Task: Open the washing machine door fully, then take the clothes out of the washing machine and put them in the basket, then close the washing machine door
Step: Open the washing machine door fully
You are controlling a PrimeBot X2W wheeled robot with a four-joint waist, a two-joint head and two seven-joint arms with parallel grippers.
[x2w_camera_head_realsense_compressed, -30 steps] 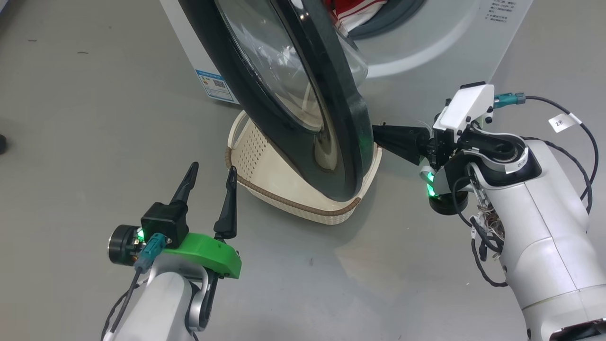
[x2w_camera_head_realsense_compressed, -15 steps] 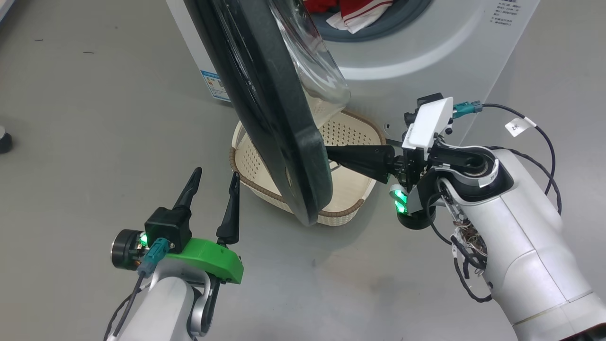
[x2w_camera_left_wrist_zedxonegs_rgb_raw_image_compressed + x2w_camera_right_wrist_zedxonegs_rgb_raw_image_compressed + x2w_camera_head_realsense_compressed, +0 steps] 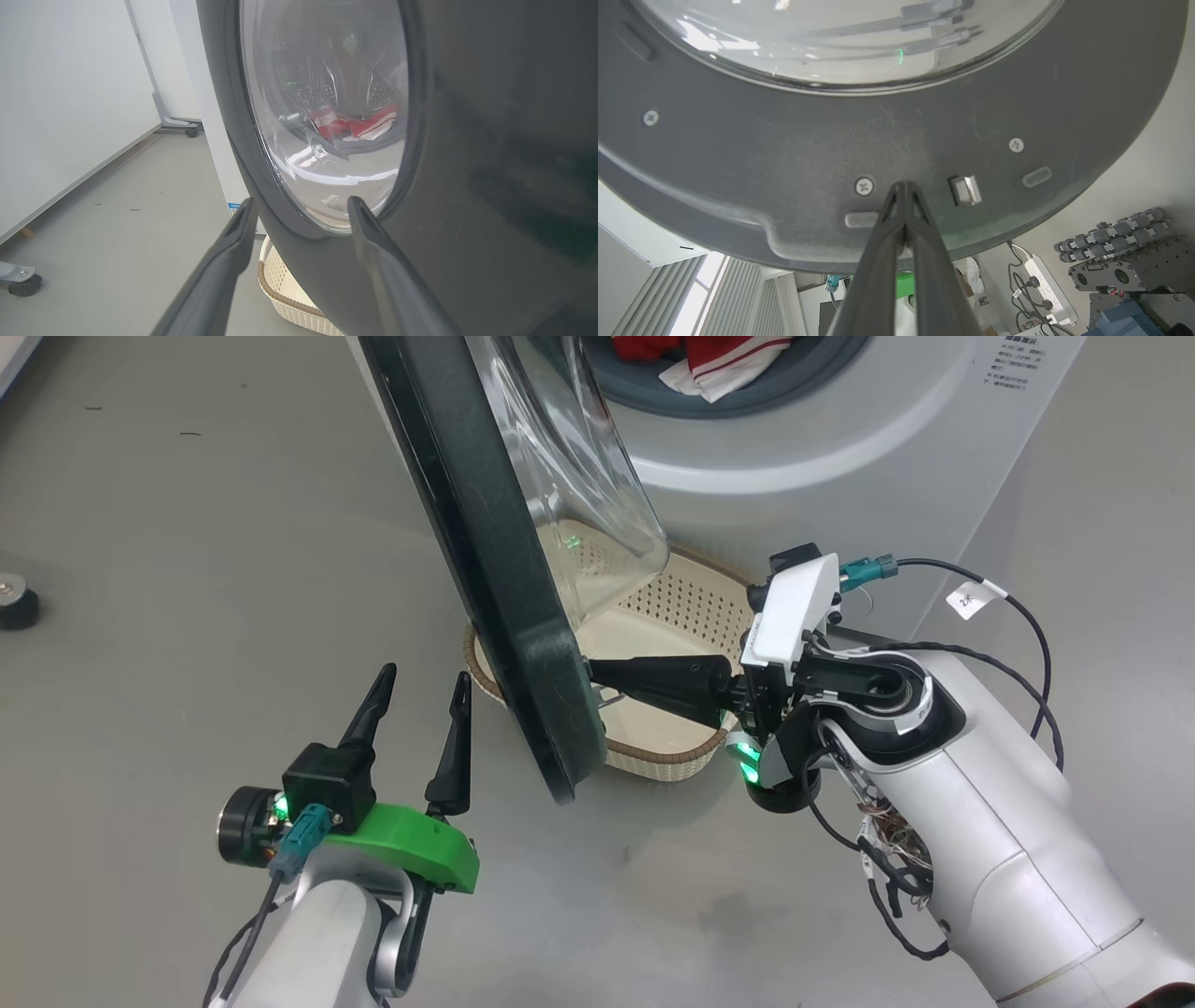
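Note:
The washing machine door (image 3: 504, 579) stands nearly edge-on, swung out from the white washing machine (image 3: 840, 448), its glass bowl (image 3: 569, 504) bulging over the basket (image 3: 653, 767). My right gripper (image 3: 592, 672) is shut, its tips pressed against the door's dark inner face (image 3: 784, 149) beside the latch (image 3: 965, 190); the same gripper (image 3: 903, 186) holds nothing. The left gripper (image 3: 418, 679) hangs open, left of the door's lower rim. In the left wrist view it (image 3: 301, 201) faces the door's outer window (image 3: 327, 116). Red and white clothes (image 3: 719, 359) lie in the drum, also visible through the glass (image 3: 355, 126).
Grey floor spreads to the left and front. A caster wheel (image 3: 14, 602) sits at the far left, beside a white partition (image 3: 70, 93). A power strip (image 3: 1041, 280) and dark equipment (image 3: 1120, 261) lie behind the door in the right wrist view.
The door has swung further open toward the left, with my shut right gripper travelling left against its inner face. More of the basket shows. The left arm has stayed put.

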